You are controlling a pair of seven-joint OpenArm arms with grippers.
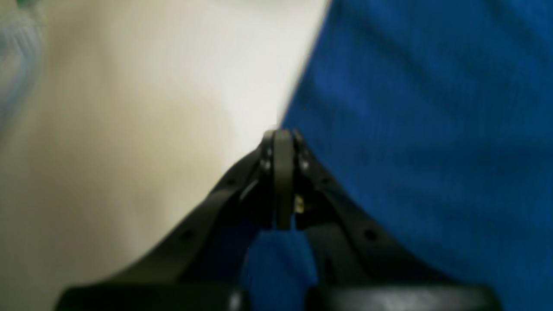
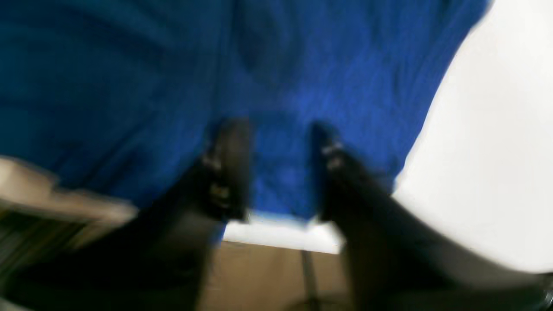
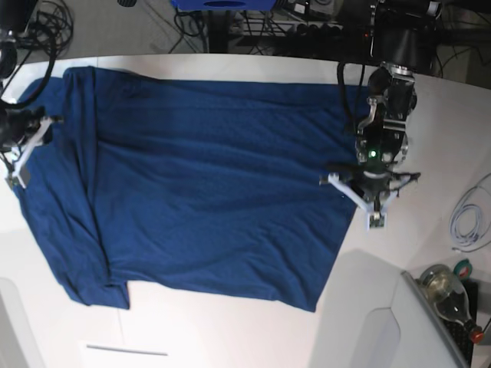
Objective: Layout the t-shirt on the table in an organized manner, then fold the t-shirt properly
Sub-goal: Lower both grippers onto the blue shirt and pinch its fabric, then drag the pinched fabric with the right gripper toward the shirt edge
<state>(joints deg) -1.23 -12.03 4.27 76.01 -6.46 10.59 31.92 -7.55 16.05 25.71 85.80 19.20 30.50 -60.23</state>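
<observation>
Both wrist views are soft; the right one smears with motion blur. The base view is sharp, evenly lit, with faint shadow at six o'clock.

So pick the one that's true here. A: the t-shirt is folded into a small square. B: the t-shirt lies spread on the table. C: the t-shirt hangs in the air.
B: the base view shows the t-shirt spread wide on the white table.
</observation>
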